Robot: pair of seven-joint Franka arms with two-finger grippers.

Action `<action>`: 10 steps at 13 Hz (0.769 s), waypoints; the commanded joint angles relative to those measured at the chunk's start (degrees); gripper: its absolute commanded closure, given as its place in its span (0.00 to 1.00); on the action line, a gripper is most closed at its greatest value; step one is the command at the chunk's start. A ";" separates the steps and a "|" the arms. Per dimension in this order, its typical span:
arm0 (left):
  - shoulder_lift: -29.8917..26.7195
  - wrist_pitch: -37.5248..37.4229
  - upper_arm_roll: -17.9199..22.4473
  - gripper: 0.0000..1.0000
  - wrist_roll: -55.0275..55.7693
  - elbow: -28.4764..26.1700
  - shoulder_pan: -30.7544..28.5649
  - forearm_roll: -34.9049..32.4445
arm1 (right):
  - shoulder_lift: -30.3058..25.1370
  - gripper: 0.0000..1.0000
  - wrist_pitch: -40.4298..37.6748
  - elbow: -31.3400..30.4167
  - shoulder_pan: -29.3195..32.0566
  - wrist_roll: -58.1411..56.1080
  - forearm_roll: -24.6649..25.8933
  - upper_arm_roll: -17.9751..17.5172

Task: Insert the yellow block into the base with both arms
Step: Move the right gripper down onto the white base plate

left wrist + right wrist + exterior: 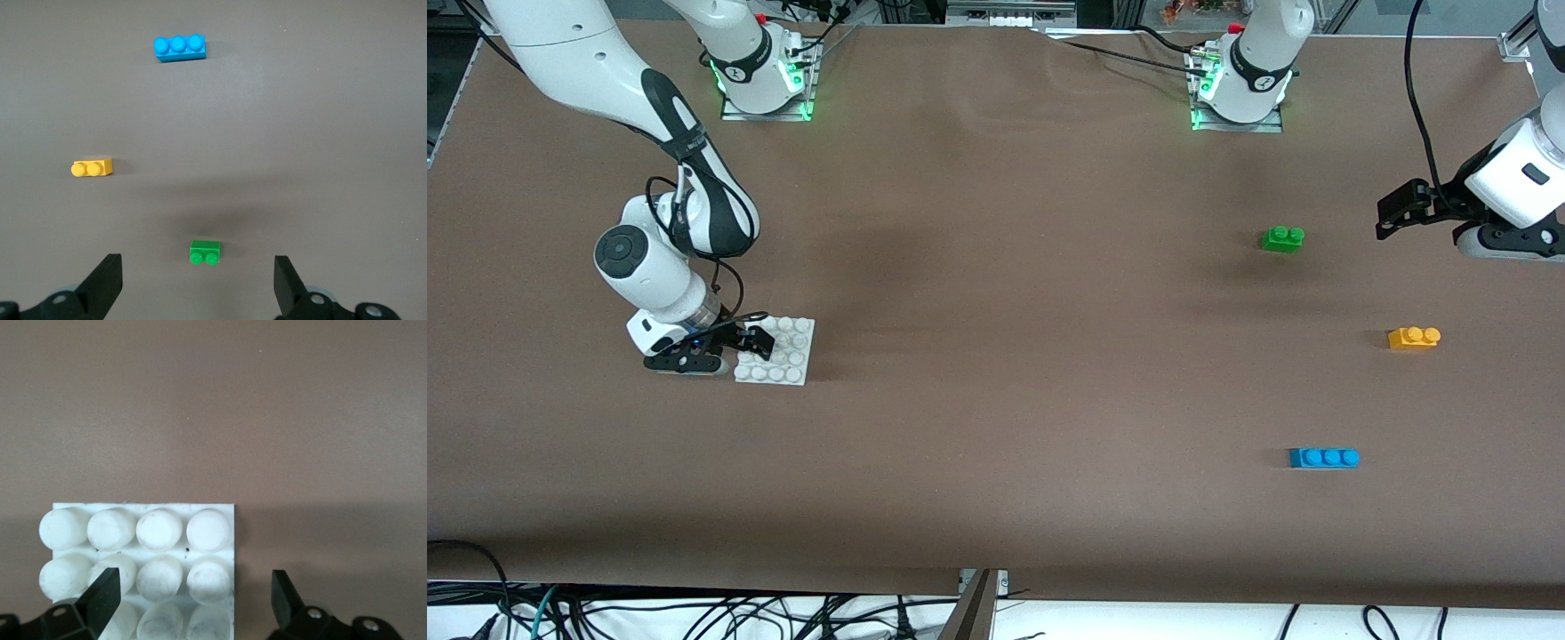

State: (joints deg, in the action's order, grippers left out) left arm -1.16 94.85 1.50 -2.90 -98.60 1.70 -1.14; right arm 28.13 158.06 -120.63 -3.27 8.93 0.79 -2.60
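Base [775, 352] lies toward the right arm's end; we see the right gripper [734, 345] spread over its edge. Blue brick [1324, 458], yellow block [1414, 338] and green brick [1282, 238] sit well apart from the base, unobstructed, with the left gripper [1396, 213] spread near the green brick.

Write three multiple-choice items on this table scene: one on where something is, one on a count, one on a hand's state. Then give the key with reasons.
1. The right hand is at:
A. the white base
B. the green brick
C. the blue brick

2. Studs on the blue brick:
A. two
B. three
C. four

3. The left hand is:
A. shut on the yellow block
B. open, holding nothing
C. shut on the green brick

Key:
1 A: its fingers straddle an edge of the base.
2 B: three studs show in a row.
3 B: its fingers stand apart in the air, while the yellow block and green brick lie on the table.
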 commanded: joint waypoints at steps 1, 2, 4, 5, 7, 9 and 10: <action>0.55 -0.89 -0.18 0.00 0.09 1.48 -0.12 -0.61 | 0.52 0.00 4.61 -2.42 0.19 1.00 0.26 -0.39; 0.55 -0.89 -0.18 0.00 0.09 1.48 -0.12 -0.61 | 0.96 0.00 5.15 -2.60 0.19 1.00 0.35 -0.39; 0.55 -0.89 -0.18 0.00 0.09 1.48 -0.12 -0.61 | 1.05 0.00 5.24 -2.60 0.19 1.00 0.35 -0.39; 0.55 -0.89 -0.18 0.00 0.09 1.48 -0.12 -0.61 | 1.05 0.00 5.24 -2.68 0.19 0.92 0.35 -0.39; 0.55 -0.89 -0.18 0.00 0.09 1.48 -0.12 -0.61 | 0.79 0.00 4.72 -2.34 0.19 0.22 0.35 -0.39; 0.55 -0.89 -0.18 0.00 0.09 1.48 -0.12 -0.61 | 0.61 0.00 4.54 -2.25 0.19 -0.05 0.35 -0.39; 0.55 -0.89 -0.18 0.00 0.09 1.48 -0.12 -0.61 | 0.61 0.01 4.54 -2.25 0.19 -0.05 0.35 -0.39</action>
State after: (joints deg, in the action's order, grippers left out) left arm -1.16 94.85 1.49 -2.90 -98.60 1.70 -1.14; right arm 29.17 162.04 -122.11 -3.27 8.98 0.79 -2.69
